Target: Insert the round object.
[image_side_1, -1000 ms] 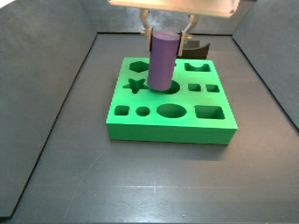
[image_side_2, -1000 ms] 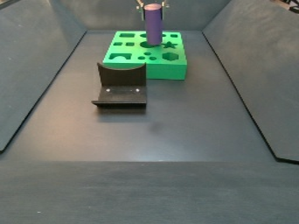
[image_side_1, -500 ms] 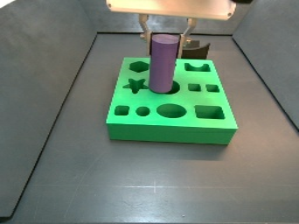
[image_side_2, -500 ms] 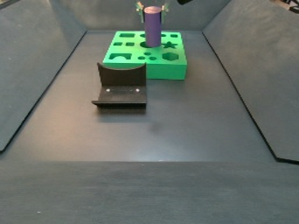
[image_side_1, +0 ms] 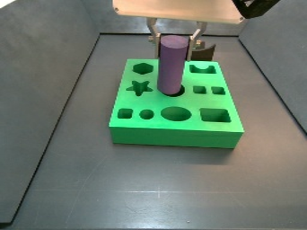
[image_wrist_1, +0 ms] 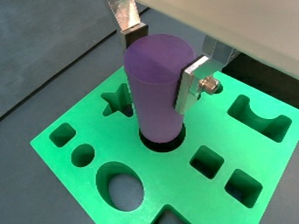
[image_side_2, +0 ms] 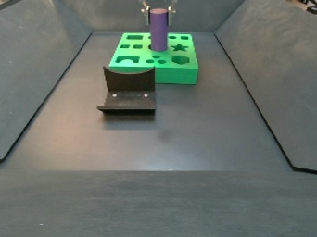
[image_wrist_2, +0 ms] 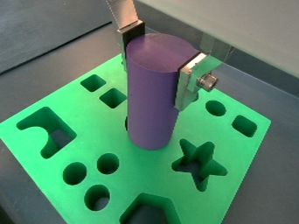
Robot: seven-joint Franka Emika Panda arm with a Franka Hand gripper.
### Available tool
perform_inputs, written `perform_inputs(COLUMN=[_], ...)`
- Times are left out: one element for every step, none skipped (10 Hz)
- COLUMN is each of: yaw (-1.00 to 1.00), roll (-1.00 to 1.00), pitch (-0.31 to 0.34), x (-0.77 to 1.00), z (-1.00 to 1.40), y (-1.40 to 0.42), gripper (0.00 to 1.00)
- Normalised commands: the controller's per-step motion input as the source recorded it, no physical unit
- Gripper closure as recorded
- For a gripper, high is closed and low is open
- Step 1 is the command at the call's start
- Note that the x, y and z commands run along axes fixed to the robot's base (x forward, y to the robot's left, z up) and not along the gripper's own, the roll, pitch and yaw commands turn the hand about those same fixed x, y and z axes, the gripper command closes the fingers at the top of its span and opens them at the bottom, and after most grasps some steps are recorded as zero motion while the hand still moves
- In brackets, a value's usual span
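The round object, a tall purple cylinder peg (image_wrist_1: 156, 92), stands upright with its lower end just above the round hole of the green block (image_wrist_1: 176, 179). It also shows in the wrist view (image_wrist_2: 155, 96) and in both side views (image_side_1: 174, 65) (image_side_2: 158, 28). My gripper (image_wrist_1: 160, 57) sits over the block, its silver fingers (image_wrist_1: 194, 79) pressed on opposite sides of the peg near its top. The green block (image_side_1: 180, 130) has several other shaped holes, among them a star (image_side_1: 139, 88) and an oval (image_side_1: 177, 114).
The fixture (image_side_2: 129, 89) stands on the dark floor beside the green block (image_side_2: 146, 67); in a side view it shows behind the block (image_side_1: 206, 50). Dark walls ring the floor.
The peg has gone from slightly tilted to upright, shifted a little sideways over the round hole and come down a little, still above it. The gripper stays shut on it.
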Motion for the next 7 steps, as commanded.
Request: perform_inputs(yaw=[0.00, 0.00, 0.00, 0.00, 0.00, 0.00, 0.00], roll=[-0.41, -0.42, -0.13, 0.05, 0.20, 0.28, 0.17], pitch=[0.000, 0.000, 0.000, 0.046, 0.006, 0.000, -0.143], x=[0.00, 0.01, 0.24, 0.24, 0.18, 0.23, 0.00], z=[-0.24, -0.28, -0.41, -0.37, -0.38, -0.48, -0.69], y=[-0.04, -0.02, 0.00, 0.00, 0.00, -0.02, -0.06], gripper=[1.00, 1.00, 1.00, 1.00, 1.00, 1.00, 1.00])
